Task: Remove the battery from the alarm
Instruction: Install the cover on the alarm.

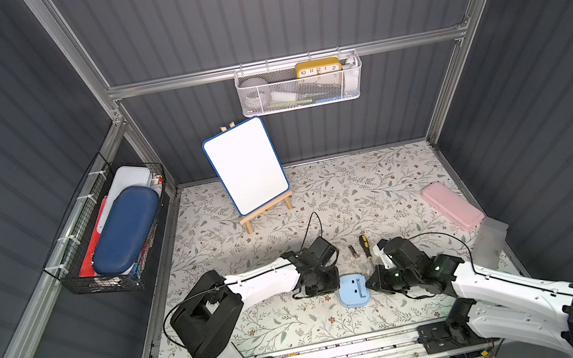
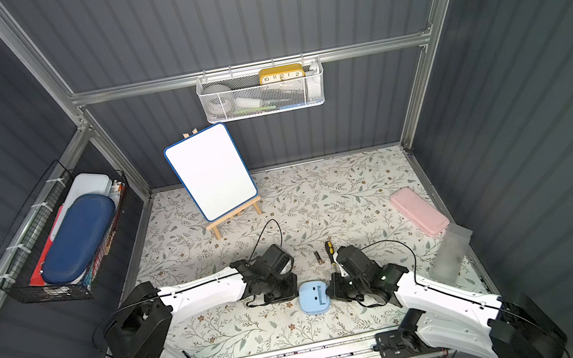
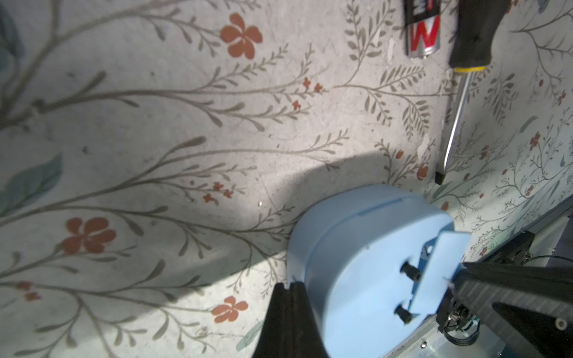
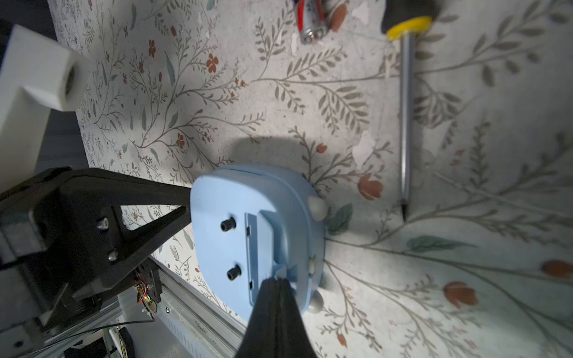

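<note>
Right wrist view: alarm (image 4: 217, 248), smooth light-blue rounded-square plastic, is seen face down on the floral mat (image 4: 465, 248), hatch (image 4: 263, 238) raised, flanked by right gripper (image 4: 279, 282) and left gripper (image 3: 288, 286), both closed tight. Battery (image 4: 311, 21), a metallic cylinder, is laid beyond, beside the steel-shafted screwdriver (image 4: 404, 124).

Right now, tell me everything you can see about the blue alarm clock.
The alarm clock is a light-blue rounded square of smooth-looking plastic, lying face down on the flowered table. Its back shows two small black knobs and a cover flap lifted ajar; pale nubs sit on its edge. The left gripper, shut, rests against one side, and the right gripper, shut, meets the flap's end.
</note>
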